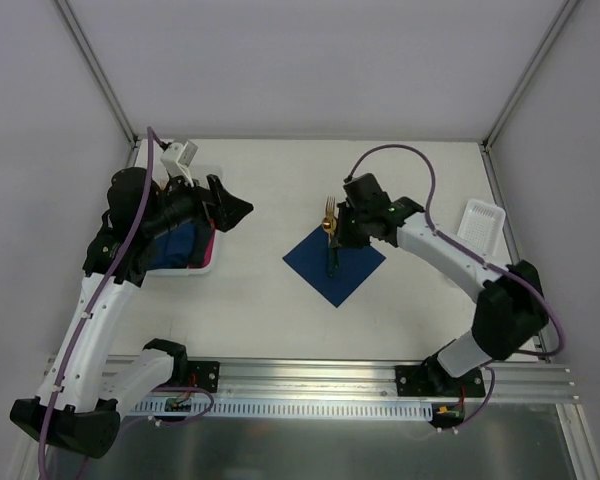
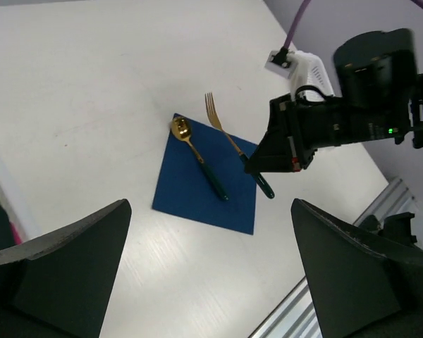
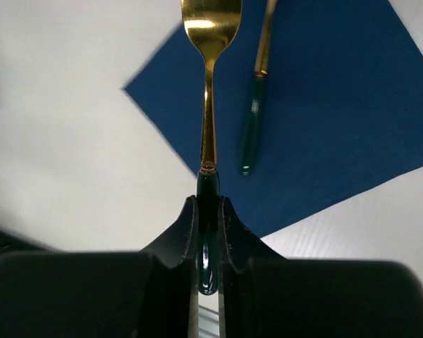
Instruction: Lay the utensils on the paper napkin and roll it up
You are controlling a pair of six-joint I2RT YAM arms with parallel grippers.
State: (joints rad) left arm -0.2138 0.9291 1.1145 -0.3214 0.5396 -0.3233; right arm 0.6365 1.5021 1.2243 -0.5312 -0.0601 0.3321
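Note:
The dark blue paper napkin (image 1: pixel 336 268) (image 2: pixel 197 190) (image 3: pixel 324 105) lies flat mid-table, set as a diamond. On it rests a spoon (image 2: pixel 197 158) with a gold bowl and dark green handle (image 3: pixel 252 137). My right gripper (image 1: pixel 346 228) (image 3: pixel 207 218) is shut on the dark green handle of a gold fork (image 3: pixel 210 42) (image 2: pixel 223 128). The fork's tines reach past the napkin's far corner, and its handle is over the napkin's edge. My left gripper (image 1: pixel 227 208) (image 2: pixel 211 282) hangs open and empty at the left, well away from the napkin.
A white tray (image 1: pixel 198 272) holding dark blue items sits under the left arm at the table's left. A small white ribbed tray (image 1: pixel 481 224) stands at the right edge. An aluminium rail (image 1: pixel 310 375) runs along the near edge.

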